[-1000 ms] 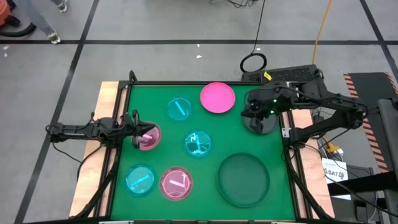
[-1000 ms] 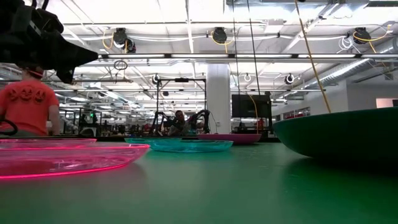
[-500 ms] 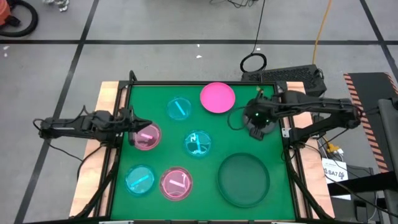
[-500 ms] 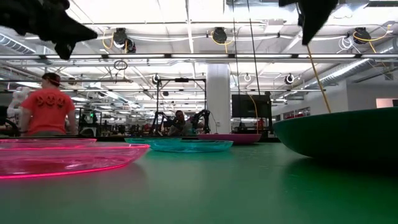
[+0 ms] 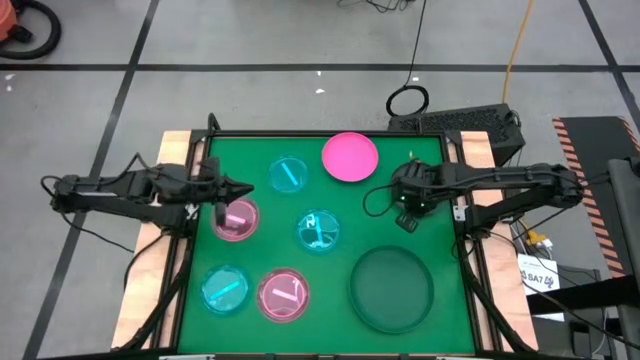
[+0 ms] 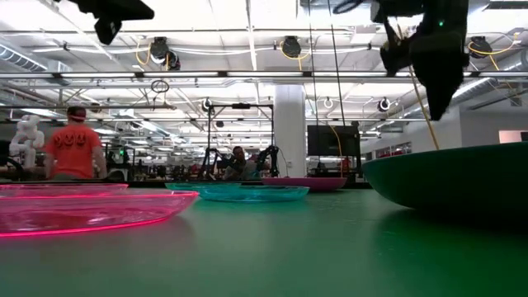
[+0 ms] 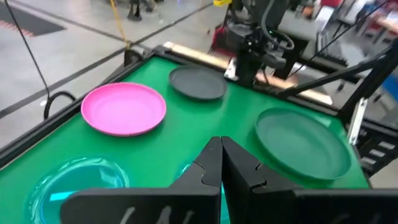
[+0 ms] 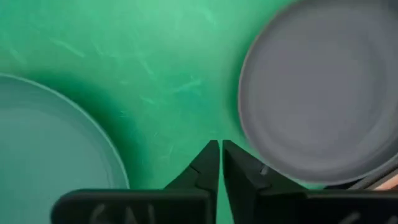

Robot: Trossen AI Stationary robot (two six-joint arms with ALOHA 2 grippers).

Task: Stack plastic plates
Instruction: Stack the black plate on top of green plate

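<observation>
Both wrist views show shut, empty fingers. My left gripper (image 5: 240,190) hovers above the table's left part, just beyond a translucent pink plate (image 5: 237,220); its fingers (image 7: 220,149) point across the table. My right gripper (image 8: 219,151) points down over bare mat between the small black plate (image 8: 317,93) and the large dark plate (image 8: 56,143). From above, the right arm (image 5: 405,205) mostly covers the black plate. The large dark plate (image 5: 391,290) lies flat near right. The opaque pink plate (image 5: 350,157) lies at the far edge. Cyan plates (image 5: 289,174) (image 5: 318,230) (image 5: 225,288) and a second translucent pink one (image 5: 283,295) lie flat.
A raised frame borders the green mat (image 5: 400,250). Bare mat lies between the opaque pink plate and the large dark plate. A person in an orange shirt (image 6: 74,153) walks in the room far behind the table. Cables and a black case (image 5: 470,122) lie on the floor beyond the far edge.
My left gripper has risen from just over the translucent pink plate and drawn a little toward the far edge. My right gripper has moved from over the black plate toward the near edge and come down into the low view. No plate has moved.
</observation>
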